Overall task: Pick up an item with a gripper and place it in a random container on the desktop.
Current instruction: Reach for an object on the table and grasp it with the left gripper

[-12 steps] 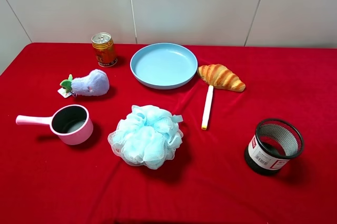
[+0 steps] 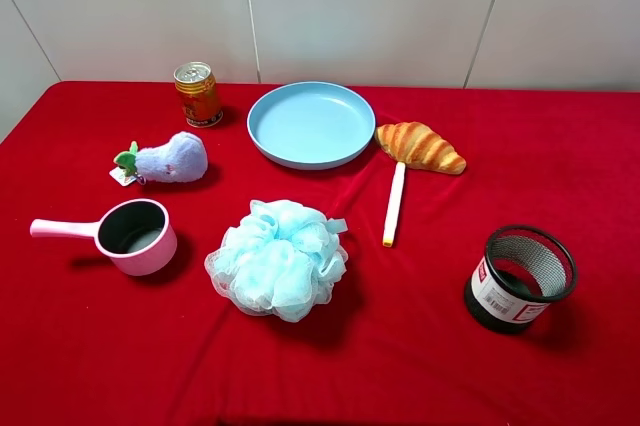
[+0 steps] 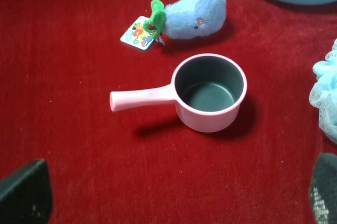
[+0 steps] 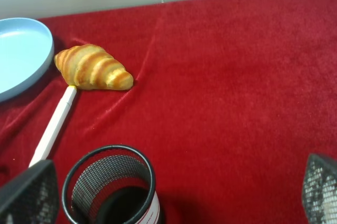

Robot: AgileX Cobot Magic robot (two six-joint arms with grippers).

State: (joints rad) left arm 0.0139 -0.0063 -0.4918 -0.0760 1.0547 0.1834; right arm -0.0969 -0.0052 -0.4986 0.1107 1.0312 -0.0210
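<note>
Judging by how things lie, the task stands at its first step, the reach for the item: the plush eggplant [image 2: 170, 160] lies on its side, untouched, on the red desktop [image 2: 560, 166] toward the left edge, in the far half, with a drink can [image 2: 198, 94] beyond it toward the far edge and the pink saucepan [image 2: 137, 235] on its near side. The light-blue plate [image 2: 310, 124] sits empty by the middle of the far edge, near the eggplant but apart from it. Neither arm shows in the high view. The left gripper [image 3: 174, 197] hangs over the near-left part of the desk with its fingers spread wide, only the tips in sight, holding and touching nothing; the saucepan lies between it and the toy. The right gripper [image 4: 175, 190] is likewise spread wide and empty, above the black mesh cup [image 4: 110, 187] by the near-right corner. The left one looks better placed, so the next move probably calls for it to pass over the saucepan toward the far edge, come down astride the soft body rather than the leafy top or tag, and close
</note>
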